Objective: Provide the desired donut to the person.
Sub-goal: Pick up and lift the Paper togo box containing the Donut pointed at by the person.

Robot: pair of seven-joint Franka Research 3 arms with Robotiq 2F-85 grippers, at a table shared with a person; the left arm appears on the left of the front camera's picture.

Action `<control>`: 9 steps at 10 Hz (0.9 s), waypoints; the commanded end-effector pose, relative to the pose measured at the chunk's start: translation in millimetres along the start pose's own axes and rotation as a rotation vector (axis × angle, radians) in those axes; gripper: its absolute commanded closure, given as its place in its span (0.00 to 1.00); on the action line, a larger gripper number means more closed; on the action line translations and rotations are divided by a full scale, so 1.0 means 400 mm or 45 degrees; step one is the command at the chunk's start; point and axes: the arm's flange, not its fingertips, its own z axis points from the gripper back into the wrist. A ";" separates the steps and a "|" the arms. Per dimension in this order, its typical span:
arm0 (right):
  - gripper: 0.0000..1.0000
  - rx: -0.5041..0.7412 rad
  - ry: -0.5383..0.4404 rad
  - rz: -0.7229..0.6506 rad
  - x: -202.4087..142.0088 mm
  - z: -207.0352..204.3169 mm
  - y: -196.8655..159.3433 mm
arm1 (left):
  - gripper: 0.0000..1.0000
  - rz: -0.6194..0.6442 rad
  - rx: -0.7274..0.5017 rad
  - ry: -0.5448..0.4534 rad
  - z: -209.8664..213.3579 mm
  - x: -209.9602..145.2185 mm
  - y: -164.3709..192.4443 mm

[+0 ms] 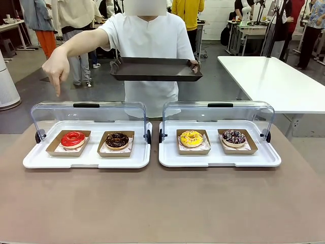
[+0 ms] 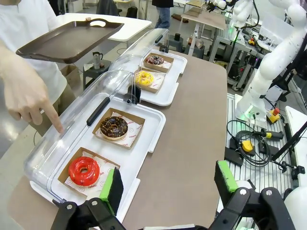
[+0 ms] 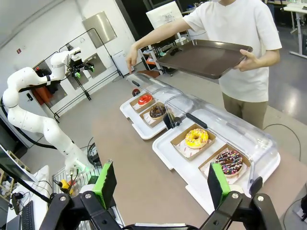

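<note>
**Red ring under the pointing finger: fetch that one**

Reach across the tan table (image 1: 162,203) toward the person (image 1: 150,46) at its far edge. Treat the dark serving tray (image 1: 155,68), held level above that edge, as the likely drop-off.

Read the pointing hand (image 1: 56,68): aimed down at the left end of the left white tray (image 1: 86,161). Judge the red donut (image 1: 73,139), lying at that end, as the wanted one. Leave the right white tray (image 1: 218,161) alone.

Mind the clear lid (image 1: 86,114), tipped open along the left tray's far edge. Come in from the near edge and stay clear of it.

Use the left gripper (image 2: 169,179), spread wide and holding nothing, now high and well back, short of that tray. Hold back the right gripper (image 3: 162,181), likewise wide and empty, high up and away from the right tray.

Close on the side walls of the brown card box (image 1: 55,148) under the donut, not on the glaze. Lift straight up and carry it level. Skip the chocolate donut (image 1: 117,140) just beside it, at the same tray's right end.

Cannot read the faint print on the paper liners: too small. No other brand or label legible.
</note>
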 end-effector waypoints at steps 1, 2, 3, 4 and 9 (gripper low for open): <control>0.00 0.002 -0.009 0.001 0.002 -0.001 0.000 | 0.00 -0.014 -0.009 -0.001 0.003 0.002 0.001; 0.00 0.002 -0.009 0.001 0.002 -0.001 0.000 | 0.00 -0.014 -0.009 -0.001 0.003 0.002 0.001; 0.00 0.002 -0.009 0.001 0.002 -0.001 0.000 | 0.00 -0.014 -0.009 -0.001 0.003 0.002 0.001; 0.00 0.002 -0.009 0.001 0.002 -0.001 0.000 | 0.00 -0.014 -0.009 -0.001 0.003 0.002 0.001; 0.00 0.002 -0.009 0.001 0.002 -0.001 0.000 | 0.00 -0.014 -0.009 -0.001 0.003 0.002 0.001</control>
